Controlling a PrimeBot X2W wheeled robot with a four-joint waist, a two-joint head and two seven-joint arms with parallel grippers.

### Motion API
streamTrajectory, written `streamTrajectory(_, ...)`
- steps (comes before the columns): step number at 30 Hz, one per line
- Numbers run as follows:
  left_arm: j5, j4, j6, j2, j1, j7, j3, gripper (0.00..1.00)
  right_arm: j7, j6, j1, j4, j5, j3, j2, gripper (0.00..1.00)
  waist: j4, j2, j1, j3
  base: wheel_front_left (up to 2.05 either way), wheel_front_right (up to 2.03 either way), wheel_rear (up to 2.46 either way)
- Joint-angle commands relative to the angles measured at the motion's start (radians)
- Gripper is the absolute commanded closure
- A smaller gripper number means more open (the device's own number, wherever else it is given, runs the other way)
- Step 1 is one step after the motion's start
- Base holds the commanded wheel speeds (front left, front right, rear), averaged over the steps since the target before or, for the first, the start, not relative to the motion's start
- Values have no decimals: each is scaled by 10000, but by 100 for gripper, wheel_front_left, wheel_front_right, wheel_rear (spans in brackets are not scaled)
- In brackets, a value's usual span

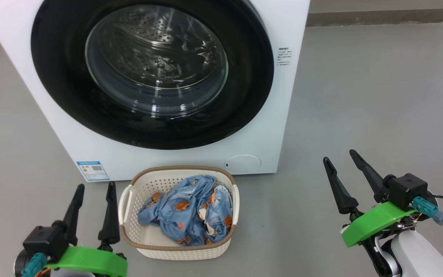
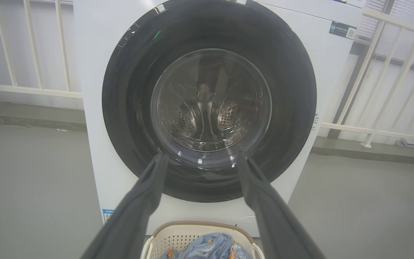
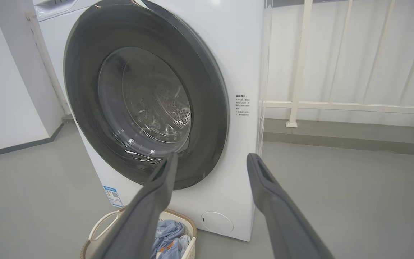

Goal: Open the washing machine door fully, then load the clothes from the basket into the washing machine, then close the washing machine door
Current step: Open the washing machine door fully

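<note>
Head view is showing the left fingers (image 1: 74, 207) and right fingers (image 1: 337, 186) hanging wide apart, gripping nothing, ready for the washing machine door (image 1: 52, 77), which is sitting shut on the washing machine (image 1: 283, 96). The clothes (image 1: 190, 211) are lying bundled in the basket (image 1: 183, 168), just before it.

Grey floor (image 1: 379, 96), washing machine (image 1: 260, 142) standing on it, basket (image 1: 183, 252) just in front

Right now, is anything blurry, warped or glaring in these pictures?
Left wrist view: the wide lens splays the railing outward, and the left tool looms soft up close. Head view: sharp, with light streaks reflected on the washing machine door glass. Right wrist view: bright glints low on that glass.
</note>
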State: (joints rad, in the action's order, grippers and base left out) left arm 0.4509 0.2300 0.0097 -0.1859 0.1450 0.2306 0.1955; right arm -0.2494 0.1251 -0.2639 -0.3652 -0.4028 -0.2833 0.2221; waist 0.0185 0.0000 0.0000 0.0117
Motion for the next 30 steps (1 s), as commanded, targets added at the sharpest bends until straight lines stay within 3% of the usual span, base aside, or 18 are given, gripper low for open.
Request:
streamTrajectory(1, 14, -216, 20, -215, 481, 125, -322, 0, -124, 56, -371, 212, 26, -123, 66, 0, 1, 0, 0, 1, 45, 45, -90)
streamTrajectory(30, 201, 26, 92, -305, 549, 124, -160, 0, -124, 56, -364, 182, -63, -173, 106, 0, 45, 0, 0, 1, 4, 4, -7)
